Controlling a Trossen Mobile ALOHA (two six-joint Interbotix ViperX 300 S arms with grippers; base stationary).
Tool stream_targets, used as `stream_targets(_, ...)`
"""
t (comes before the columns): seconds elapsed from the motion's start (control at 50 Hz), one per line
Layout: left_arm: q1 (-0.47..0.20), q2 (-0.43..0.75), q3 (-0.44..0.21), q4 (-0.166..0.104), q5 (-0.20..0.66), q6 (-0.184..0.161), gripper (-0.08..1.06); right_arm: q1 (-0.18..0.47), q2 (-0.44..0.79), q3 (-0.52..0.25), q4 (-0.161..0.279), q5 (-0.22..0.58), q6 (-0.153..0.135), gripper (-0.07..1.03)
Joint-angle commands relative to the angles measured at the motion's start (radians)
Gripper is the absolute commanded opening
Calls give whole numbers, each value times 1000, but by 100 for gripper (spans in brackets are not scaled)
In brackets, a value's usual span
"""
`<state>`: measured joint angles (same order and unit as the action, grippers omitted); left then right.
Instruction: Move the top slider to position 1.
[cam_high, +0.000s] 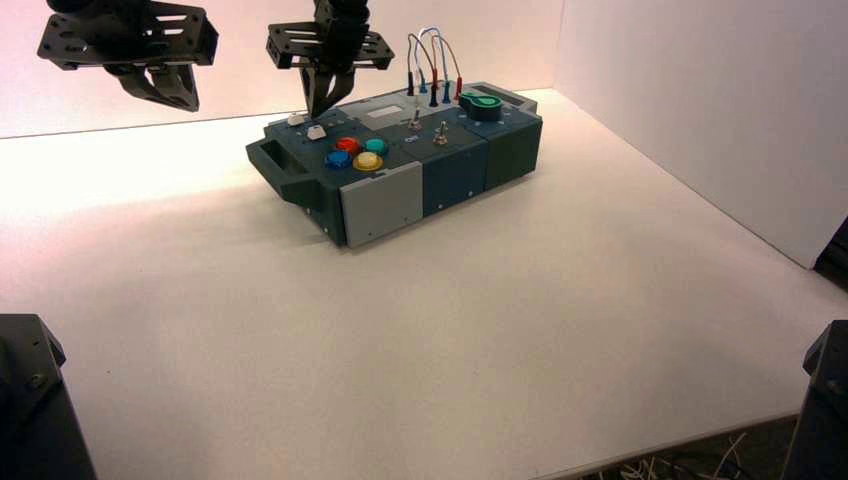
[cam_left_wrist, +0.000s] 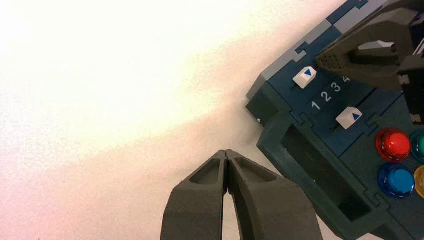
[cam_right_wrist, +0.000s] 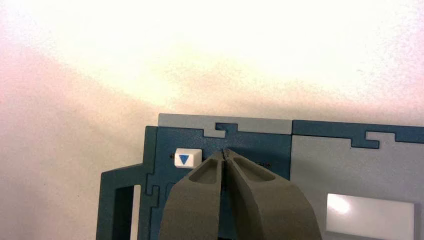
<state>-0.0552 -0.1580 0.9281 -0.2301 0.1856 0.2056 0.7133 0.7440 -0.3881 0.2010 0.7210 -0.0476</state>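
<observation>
The right hand (cam_right_wrist: 225, 151) is at work above the far left corner of the control box (cam_high: 455, 165), with its fingers pressed together and nothing pinched between them. The top slider (cam_right_wrist: 188, 158), a white knob bearing a blue triangle, lies just beside the right hand's fingertips, toward the carrying handle (cam_left_wrist: 320, 170) at the box's left end. It sits toward the numeral 1 end of its track; contact with the hand cannot be confirmed. The second white slider (cam_left_wrist: 349, 117) is on the near side of the right hand, between it and the blue button (cam_left_wrist: 400, 180). The left hand (cam_left_wrist: 226, 152) is idle over the counter (cam_high: 400, 330), left of the right hand and apart from the box, its fingers likewise pressed together and holding nothing.
</observation>
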Motion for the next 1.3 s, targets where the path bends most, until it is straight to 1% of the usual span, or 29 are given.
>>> stream_targets(0.02,8,-23,-9,2,-8,0,-3,12,-66,-34,5,-9,2,-2)
stream_targets(0.42,5,-23,-9,2,-8,2,-3,40,-43,-95,20,-5,3,-2)
stream_targets(0.52,5,-23,-8,2,-8,2,-3,44,-38,-104,17,-3,3,-2)
stream_targets(0.62,5,-25,-5,2,-8,2,-3,37,-43,-101,6,-6,9,-2)
stream_targets(0.72,8,-25,-3,2,-8,2,-3,31,-46,-98,-18,-6,17,-2)
stream_targets(0.78,5,-25,-2,2,-8,2,-3,28,-48,-97,-40,-3,34,-2)
stream_targets(0.86,5,-25,-2,2,-8,2,-3,25,-49,-94,-55,0,43,-2)
stream_targets(1.0,8,-25,-2,2,-8,2,-3,21,-48,-92,-58,18,44,-2)
stream_targets(1.02,5,-25,-2,2,-8,2,-3,21,-38,-95,-57,35,46,-2)
stream_targets(1.3,8,-25,-2,2,-8,2,-3,26,-23,-92,-48,52,46,-2)
